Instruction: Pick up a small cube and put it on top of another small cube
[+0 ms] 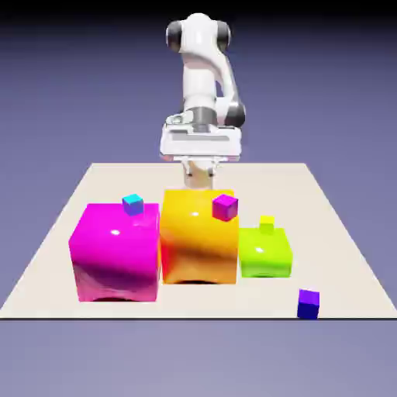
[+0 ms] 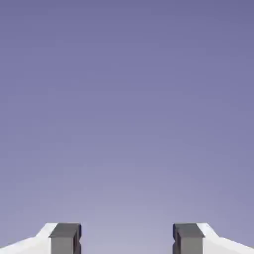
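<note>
Item: tool (image 2: pixel 127 238), two grey fingertips (image 2: pixel 64 238) at the bottom edge of the hand view, standing apart with nothing between them; we see only the plain blue-violet backdrop beyond, so no cube lies along its present line of sight. In the exterior view the hand sits at the far side of the worktop (image 1: pixel 46 256), behind the large yellow-orange block (image 1: pixel 198 236), which does not hide the fingertips from that camera. Item: small cubes, four counted. A cyan cube (image 1: pixel 132 204) rests on the top of the large magenta block (image 1: pixel 115 252); a small magenta-purple cube (image 1: pixel 225 206) rests at the top edge of the yellow-orange block, on the exterior view's right; a small yellow cube (image 1: pixel 267 224) rests on the large green block (image 1: pixel 264 252); a blue cube (image 1: pixel 308 303) lies alone on the worktop, near the front edge and well toward the exterior view's right. Governing relation: every small cube lies on the camera side of the tool and lower than the hand, so we judge the coming move to be a reach forward over the blocks with the hand turned downward. The magenta-purple cube appears nearest the tool, just beyond the block in front of it; the blue cube is farthest but stands free of any block. Being cubes, none has a long axis to align to.
</note>
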